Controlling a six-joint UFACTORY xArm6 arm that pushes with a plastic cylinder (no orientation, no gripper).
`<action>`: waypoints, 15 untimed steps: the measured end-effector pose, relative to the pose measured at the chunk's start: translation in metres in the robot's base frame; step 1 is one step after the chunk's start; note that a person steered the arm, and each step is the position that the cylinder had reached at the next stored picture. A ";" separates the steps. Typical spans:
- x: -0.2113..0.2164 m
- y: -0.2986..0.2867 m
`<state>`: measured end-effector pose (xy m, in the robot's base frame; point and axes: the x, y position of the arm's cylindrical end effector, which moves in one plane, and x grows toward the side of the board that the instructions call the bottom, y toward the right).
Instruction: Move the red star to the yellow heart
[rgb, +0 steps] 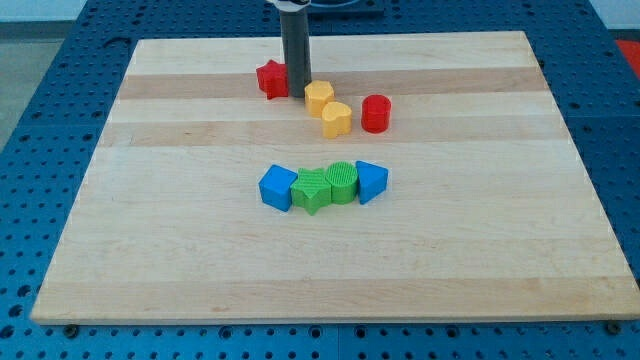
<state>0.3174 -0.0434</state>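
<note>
Rod upright, my tip (297, 99) between red star (271, 78) and yellow hexagon (318, 96).

Yellow hexagon (318, 96) blocks star-heart path; elsewhere open.

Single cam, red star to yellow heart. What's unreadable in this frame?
- My tip: whether it touches the red star is unclear; the rod covers the star's right edge.
- Rod top and arm: cut off by the view's top edge.
- Green blocks: pressed together, outlines merge.
</note>
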 end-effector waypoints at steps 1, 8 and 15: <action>-0.010 0.005; -0.013 -0.053; 0.021 -0.067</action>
<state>0.3385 -0.1101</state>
